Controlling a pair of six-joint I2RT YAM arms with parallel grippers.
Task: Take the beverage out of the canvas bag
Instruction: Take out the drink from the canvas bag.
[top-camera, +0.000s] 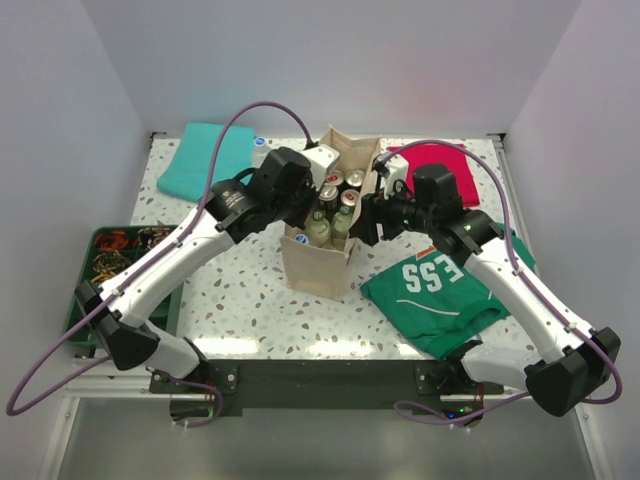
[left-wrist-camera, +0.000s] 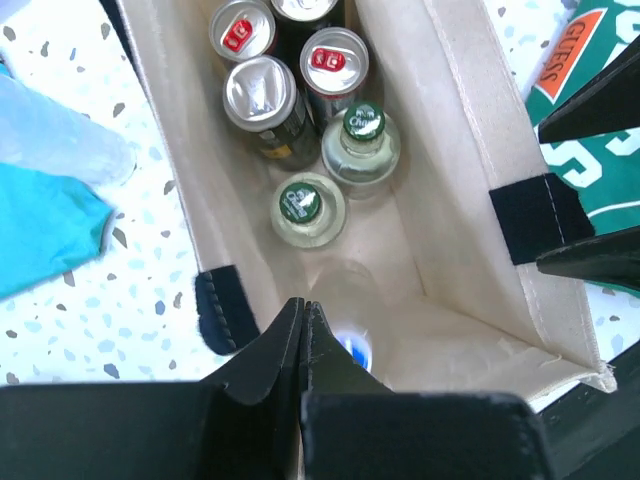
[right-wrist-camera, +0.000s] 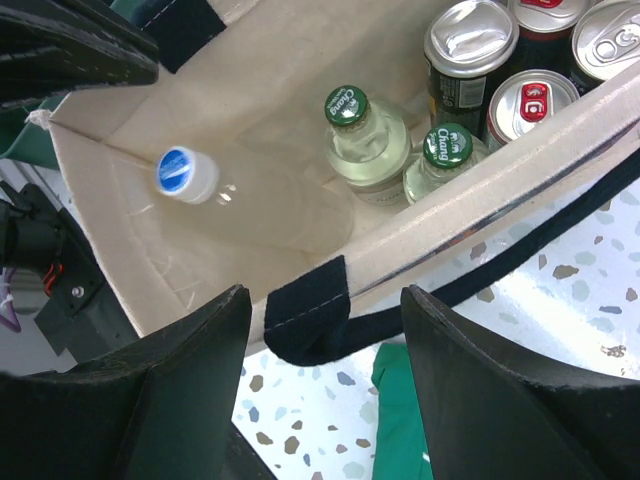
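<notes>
The canvas bag (top-camera: 322, 268) stands upright mid-table with its mouth open. Inside are several cans (left-wrist-camera: 262, 92), two green-capped glass bottles (left-wrist-camera: 308, 210) and a clear plastic bottle with a blue cap (right-wrist-camera: 186, 172) lying tilted against the near wall. My left gripper (left-wrist-camera: 303, 306) hovers over the bag's near-left corner, above the blue cap (left-wrist-camera: 357, 352). It is shut, with nothing showing between its fingers. My right gripper (right-wrist-camera: 325, 292) is open and straddles the bag's right rim at the navy handle patch (right-wrist-camera: 308, 312), without touching it.
A green shirt (top-camera: 445, 290) lies right of the bag, a red cloth (top-camera: 440, 165) at the back right and a teal cloth (top-camera: 205, 160) at the back left. A dark green tray (top-camera: 110, 262) of small items sits at the left edge.
</notes>
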